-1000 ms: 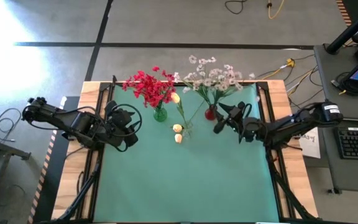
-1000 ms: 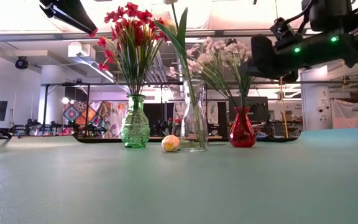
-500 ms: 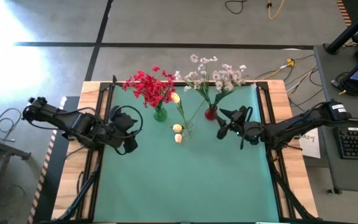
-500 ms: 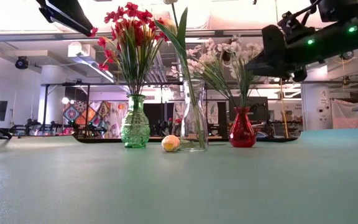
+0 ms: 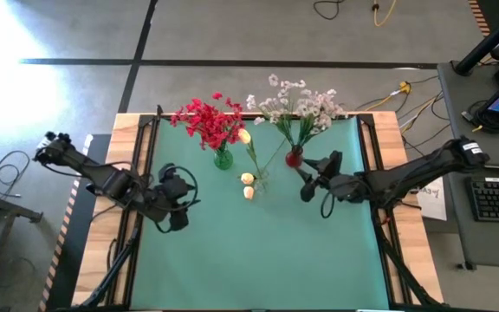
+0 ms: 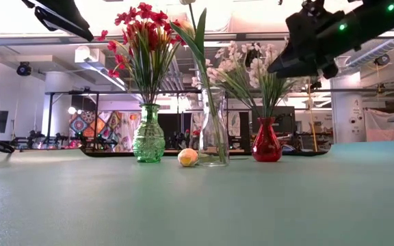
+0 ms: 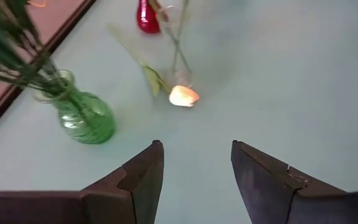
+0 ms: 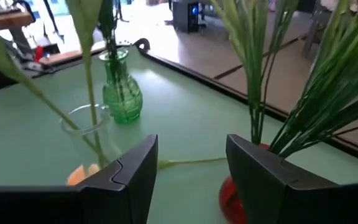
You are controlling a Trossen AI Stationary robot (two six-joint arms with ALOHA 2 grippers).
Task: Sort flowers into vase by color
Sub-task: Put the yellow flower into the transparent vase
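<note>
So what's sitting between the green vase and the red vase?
In the low view, a clear glass vase with a few stems stands between the green vase and the red vase. A cream-yellow rosebud lies on the mat beside it.

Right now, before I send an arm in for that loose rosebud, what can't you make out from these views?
- Loose rosebud: the clear vase hides its stem in the low view; the high view is too small to trace it.
- Red vase: cut off by the right wrist view's edge, behind the right end effector.
- Red flowers: blossoms cut off in the left wrist view.
- Left end effector: open, nothing between its fingers.
</note>
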